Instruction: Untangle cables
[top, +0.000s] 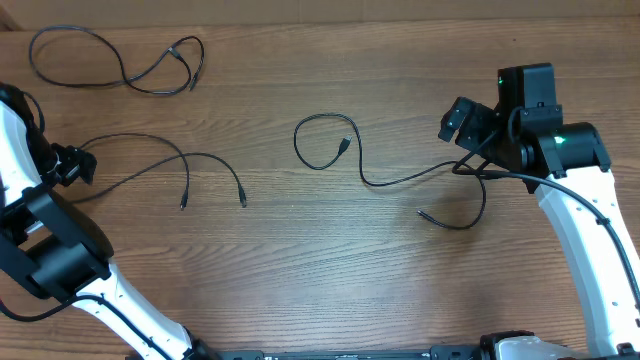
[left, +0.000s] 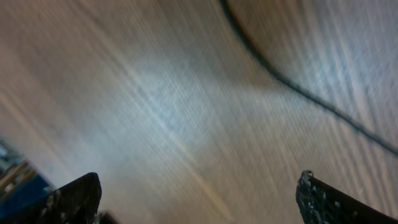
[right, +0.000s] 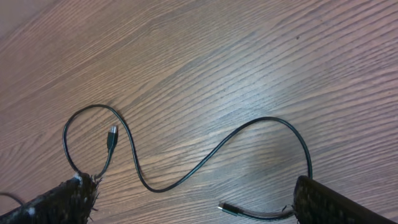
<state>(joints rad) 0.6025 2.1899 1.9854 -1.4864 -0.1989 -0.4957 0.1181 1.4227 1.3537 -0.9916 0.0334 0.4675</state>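
On wood-grain table (top: 300, 280), thin looped cables (right: 112, 140).

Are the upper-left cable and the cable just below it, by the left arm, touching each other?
Apart. The overhead view shows a clear gap between the upper-left cable and the lower cable; they cross nowhere.
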